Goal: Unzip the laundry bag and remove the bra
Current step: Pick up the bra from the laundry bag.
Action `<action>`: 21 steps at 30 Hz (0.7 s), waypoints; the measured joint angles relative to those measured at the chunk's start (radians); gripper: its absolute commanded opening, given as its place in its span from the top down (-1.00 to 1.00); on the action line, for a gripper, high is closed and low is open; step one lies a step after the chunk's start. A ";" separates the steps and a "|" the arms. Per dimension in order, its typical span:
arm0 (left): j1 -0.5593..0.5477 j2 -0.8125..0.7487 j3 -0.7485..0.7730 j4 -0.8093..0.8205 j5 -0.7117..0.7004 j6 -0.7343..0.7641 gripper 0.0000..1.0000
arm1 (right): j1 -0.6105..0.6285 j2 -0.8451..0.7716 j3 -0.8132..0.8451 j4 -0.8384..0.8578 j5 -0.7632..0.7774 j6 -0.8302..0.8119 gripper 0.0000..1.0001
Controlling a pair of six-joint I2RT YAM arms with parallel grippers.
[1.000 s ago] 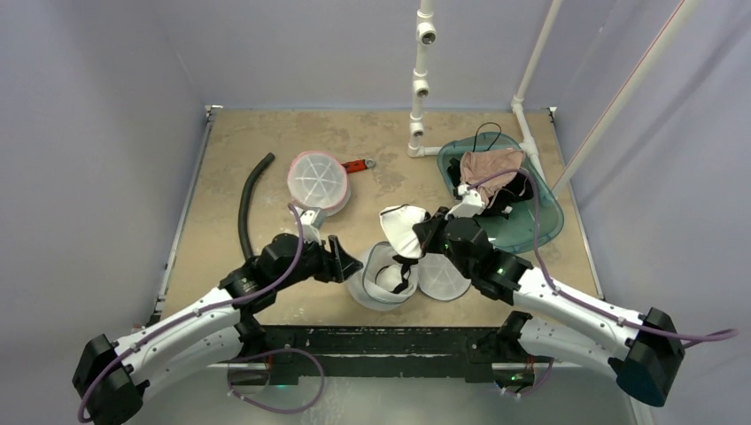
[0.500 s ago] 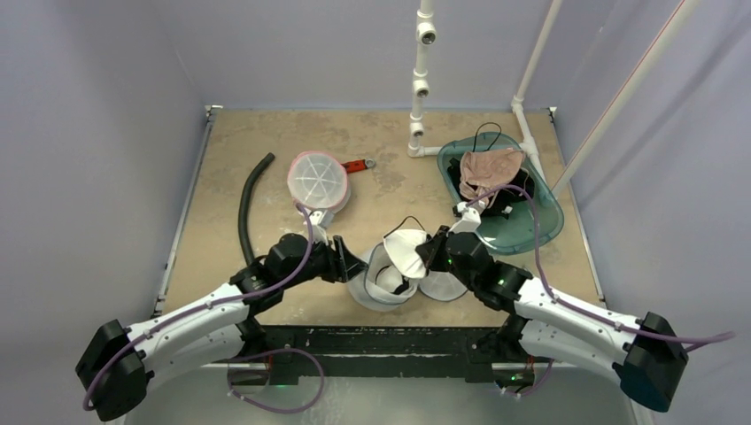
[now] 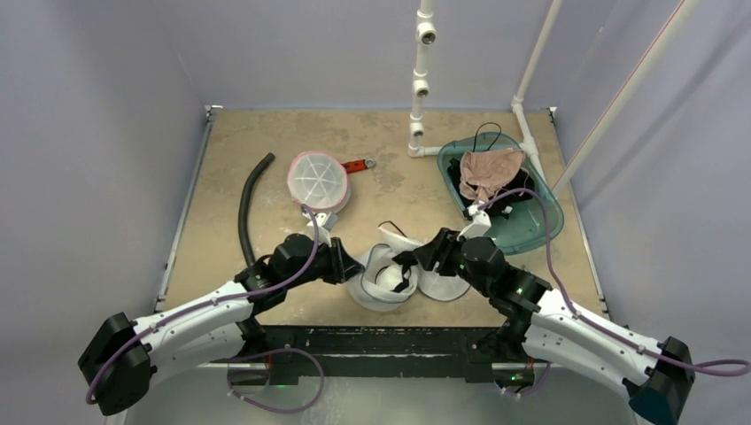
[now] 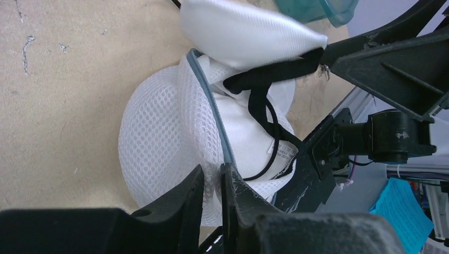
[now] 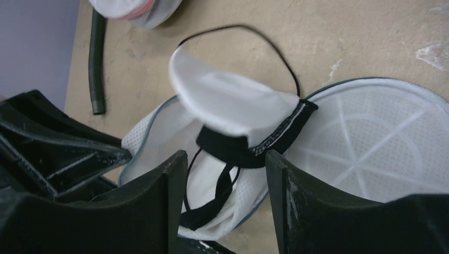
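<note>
Your left claw (image 4: 213, 173) is clenched on the mesh rim of the laundry bag (image 4: 153, 143), right beside its grey zipper (image 4: 214, 114). Hold that pinch firm so the bag cannot lift off the surface (image 3: 266, 142).

Your right claw (image 5: 225, 157) is released, jaws wide apart, with the bra's black band just past the tips. The bra (image 5: 227, 100) is half out of the bag: one white cup hangs over the rim and one strap loops outside, while the rest lies inside.

Close on the black band, not the soft cup, then draw it up and away from the bag. The straps look likely to snag on the zipper, so go slowly.

The bag's round lid (image 5: 370, 137) lies open on the table beside the bag. Well beyond the bag are a second mesh bag (image 3: 316, 180), a black hose (image 3: 248, 208) and a teal tray (image 3: 542, 223). None of these seems to block you.
</note>
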State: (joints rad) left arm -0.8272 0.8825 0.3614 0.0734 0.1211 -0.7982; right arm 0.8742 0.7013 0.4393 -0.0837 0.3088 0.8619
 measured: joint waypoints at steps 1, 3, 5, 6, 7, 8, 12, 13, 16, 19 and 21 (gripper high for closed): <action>0.000 0.001 0.000 0.000 -0.003 0.002 0.72 | 0.000 -0.006 0.002 -0.010 -0.021 -0.014 -0.15; 0.000 0.001 0.000 -0.003 -0.013 0.005 0.76 | 0.003 -0.013 0.011 -0.024 -0.069 -0.049 -0.11; 0.000 0.001 0.000 -0.012 -0.025 0.006 0.77 | 0.016 -0.012 0.034 -0.033 -0.129 -0.092 -0.10; 0.000 0.001 0.000 -0.017 -0.032 0.006 0.78 | 0.031 -0.008 0.048 -0.037 -0.153 -0.114 -0.10; 0.000 0.001 0.000 -0.023 -0.040 0.006 0.78 | 0.051 -0.003 0.062 -0.042 -0.165 -0.131 -0.10; 0.000 0.001 0.000 -0.029 -0.048 0.006 0.79 | 0.082 0.008 0.081 -0.047 -0.174 -0.151 -0.11; 0.000 0.001 0.000 -0.050 -0.068 0.008 0.79 | 0.195 0.073 0.129 -0.046 -0.195 -0.214 -0.16; 0.000 0.001 0.001 -0.055 -0.071 0.009 0.79 | 0.211 0.090 0.130 -0.045 -0.201 -0.227 -0.16; 0.000 0.001 0.002 -0.063 -0.075 0.013 0.79 | 0.233 0.139 0.130 -0.050 -0.204 -0.249 -0.16; 0.000 0.001 0.007 -0.074 -0.077 0.017 0.79 | 0.241 0.184 0.130 -0.053 -0.189 -0.261 -0.15; 0.000 -0.001 0.010 -0.082 -0.077 0.017 0.79 | 0.243 0.210 0.130 -0.058 -0.172 -0.262 -0.13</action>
State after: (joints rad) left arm -0.8272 0.8814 0.3710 -0.0086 0.0441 -0.7811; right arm 1.1175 0.9112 0.5690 -0.1413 0.1371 0.5995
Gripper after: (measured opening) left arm 0.108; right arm 0.579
